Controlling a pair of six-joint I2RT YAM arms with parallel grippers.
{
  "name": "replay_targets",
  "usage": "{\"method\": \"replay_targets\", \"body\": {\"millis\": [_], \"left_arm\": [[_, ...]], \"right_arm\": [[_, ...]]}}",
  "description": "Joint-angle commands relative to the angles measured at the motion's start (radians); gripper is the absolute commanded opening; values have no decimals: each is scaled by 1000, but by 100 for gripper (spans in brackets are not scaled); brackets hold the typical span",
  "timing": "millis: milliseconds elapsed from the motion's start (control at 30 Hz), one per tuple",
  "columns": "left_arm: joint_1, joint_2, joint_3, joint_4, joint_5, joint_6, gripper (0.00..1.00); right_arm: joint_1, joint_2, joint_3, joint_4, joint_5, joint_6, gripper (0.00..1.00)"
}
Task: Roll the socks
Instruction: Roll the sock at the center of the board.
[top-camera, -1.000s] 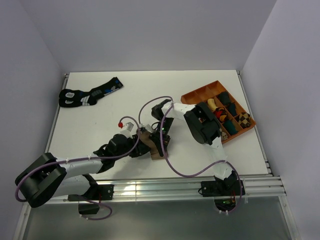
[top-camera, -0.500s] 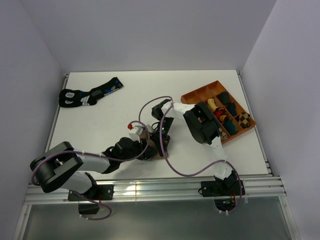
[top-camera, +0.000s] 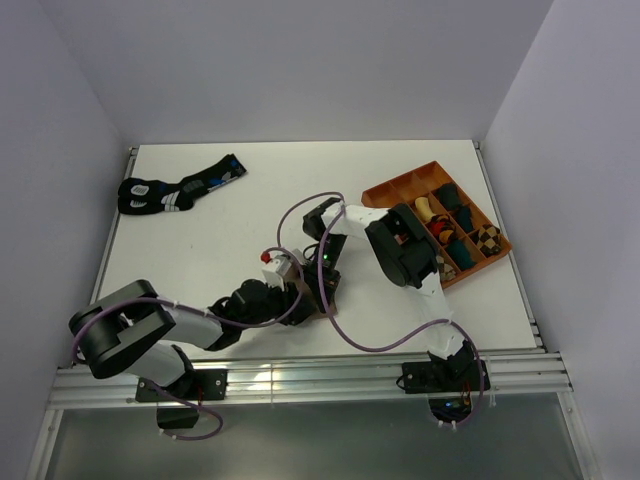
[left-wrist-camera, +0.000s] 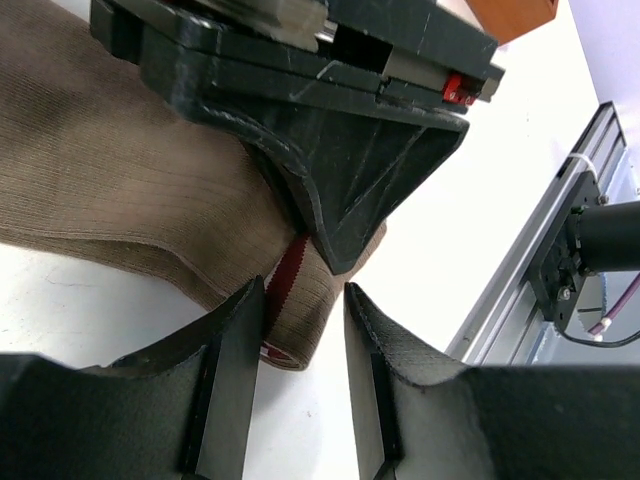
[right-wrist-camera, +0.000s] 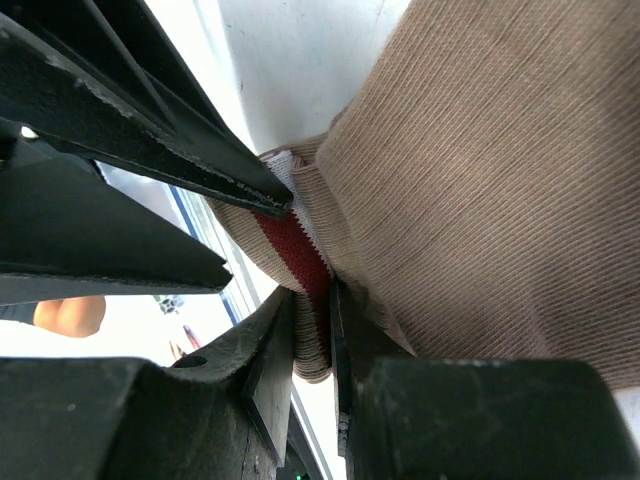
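Observation:
The tan-brown sock (left-wrist-camera: 120, 190) lies folded on the table, its maroon-and-white cuff (right-wrist-camera: 290, 245) turned toward the near edge. My right gripper (right-wrist-camera: 313, 325) is shut on that cuff and also shows in the top view (top-camera: 325, 285). My left gripper (left-wrist-camera: 303, 300) is open, low on the table, its fingertips on either side of the same cuff end just under the right gripper; in the top view (top-camera: 302, 297) it sits tight against the right one. Both grippers hide most of the sock from above. The white sock with black stripes is not in view.
A pair of black socks with blue and white marks (top-camera: 180, 187) lies at the far left. An orange tray (top-camera: 392, 187) holding several rolled bundles stands at the right. An aluminium rail (left-wrist-camera: 570, 220) runs along the near table edge, close to the grippers.
My left gripper has moved right and lower, up against the right gripper, and now straddles the cuff end. The sock that showed from above still shows in part. The right gripper has held still.

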Motion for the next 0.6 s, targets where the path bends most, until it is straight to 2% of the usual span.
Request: {"method": "replay_targets", "body": {"millis": [0,200,333,433,467,567], "left_arm": [[-12,29,-1,57,25,34,43],[-19,73,-1,83,16,23,42],[-20,80,28,35,6,19,36],[-22,83,62,-32,9,12,25],[-23,80,68,-75,5,9,18],[-26,80,103,-146,2,-8,5]], "right_arm": [[-7,33,33,12,61,-24,22],[-7,29,24,15,55,-27,22],[-7,21,24,18,60,-28,22],[-7,15,21,33,70,-18,22],[-7,9,21,47,79,-8,23],[-7,-13,18,81,90,18,29]]}}
